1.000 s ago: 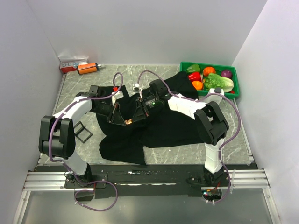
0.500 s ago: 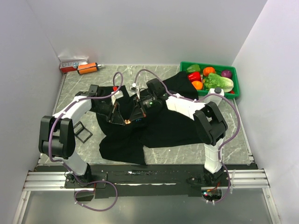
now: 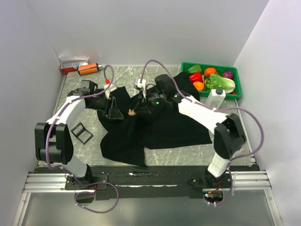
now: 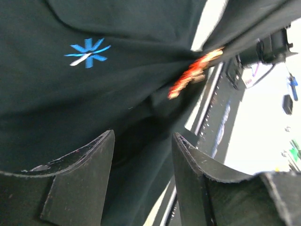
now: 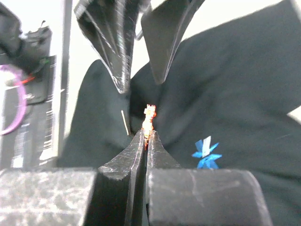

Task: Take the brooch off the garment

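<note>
The black garment [image 3: 155,127] lies spread over the middle of the table, its blue starburst mark [image 4: 88,51] showing in the left wrist view. My right gripper [image 5: 146,134] is shut on the tiny orange brooch [image 5: 148,117], which pokes out past its fingertips. From above, the brooch [image 3: 131,112] sits between both grippers over the garment's upper left part. In the left wrist view the cloth puckers toward the blurred brooch [image 4: 195,71]. My left gripper [image 4: 141,141] is open just left of it, nothing between its fingers [image 4: 94,155]. Whether the brooch is still pinned, I cannot tell.
A green crate [image 3: 237,82] of toy vegetables stands at the back right, a white bottle [image 3: 216,98] in front of it. An orange cylinder with a black cap [image 3: 88,68] and a red-and-white box [image 3: 73,65] lie at the back left. A small black frame [image 3: 81,133] lies left of the garment.
My right gripper has shut on the brooch and drawn it up and back. My left gripper has opened, let go of the cloth and moved up and back.
</note>
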`<state>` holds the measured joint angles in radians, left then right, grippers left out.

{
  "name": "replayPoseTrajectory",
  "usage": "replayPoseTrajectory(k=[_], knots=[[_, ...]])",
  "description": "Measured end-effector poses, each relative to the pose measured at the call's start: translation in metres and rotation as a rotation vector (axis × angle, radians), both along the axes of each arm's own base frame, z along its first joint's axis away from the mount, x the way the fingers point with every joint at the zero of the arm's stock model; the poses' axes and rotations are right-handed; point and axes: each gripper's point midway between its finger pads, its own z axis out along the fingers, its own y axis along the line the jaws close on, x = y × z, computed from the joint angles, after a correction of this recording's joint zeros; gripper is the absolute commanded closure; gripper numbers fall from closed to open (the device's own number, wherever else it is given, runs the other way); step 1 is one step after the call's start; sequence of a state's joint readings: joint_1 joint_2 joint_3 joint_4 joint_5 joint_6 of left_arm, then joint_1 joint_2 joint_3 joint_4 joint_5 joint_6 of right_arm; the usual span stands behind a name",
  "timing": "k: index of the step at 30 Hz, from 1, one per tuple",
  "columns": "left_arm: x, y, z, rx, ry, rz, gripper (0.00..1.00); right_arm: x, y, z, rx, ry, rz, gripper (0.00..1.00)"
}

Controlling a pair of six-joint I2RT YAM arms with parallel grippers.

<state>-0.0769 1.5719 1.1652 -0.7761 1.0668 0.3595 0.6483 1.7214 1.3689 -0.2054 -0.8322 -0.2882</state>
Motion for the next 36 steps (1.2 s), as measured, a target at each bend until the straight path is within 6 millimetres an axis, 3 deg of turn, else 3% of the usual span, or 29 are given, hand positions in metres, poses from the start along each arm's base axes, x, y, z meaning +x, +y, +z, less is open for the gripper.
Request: replayPoseTrajectory(k=[5,14,18,24,27,30,34,36], knots=[[0.016,0.009,0.011,-0.012,-0.046,0.056,0.42,0.009,0.005,0.046,0.08,-0.268,-0.02,1.0],[0.024,0.008,0.014,-0.034,-0.051,0.083,0.43,0.009,0.019,0.055,0.129,-0.558,-0.071,1.0],[0.025,0.007,0.012,-0.042,-0.039,0.082,0.43,0.023,0.02,0.072,0.145,-0.759,-0.074,1.0],[0.026,0.007,0.011,-0.043,-0.035,0.083,0.44,0.04,0.011,0.071,0.08,-0.985,-0.072,1.0],[0.026,0.007,0.01,-0.045,-0.031,0.087,0.44,0.05,0.005,0.078,0.076,-0.997,-0.127,1.0],[0.028,0.007,0.016,-0.051,-0.05,0.097,0.41,0.069,-0.004,0.095,0.084,-0.878,-0.223,1.0],[0.027,0.008,0.045,-0.049,-0.176,0.119,0.37,0.101,-0.028,0.161,0.195,-0.624,-0.344,1.0],[0.028,0.009,0.067,-0.058,-0.259,0.13,0.37,0.106,-0.048,0.179,0.268,-0.477,-0.381,1.0]])
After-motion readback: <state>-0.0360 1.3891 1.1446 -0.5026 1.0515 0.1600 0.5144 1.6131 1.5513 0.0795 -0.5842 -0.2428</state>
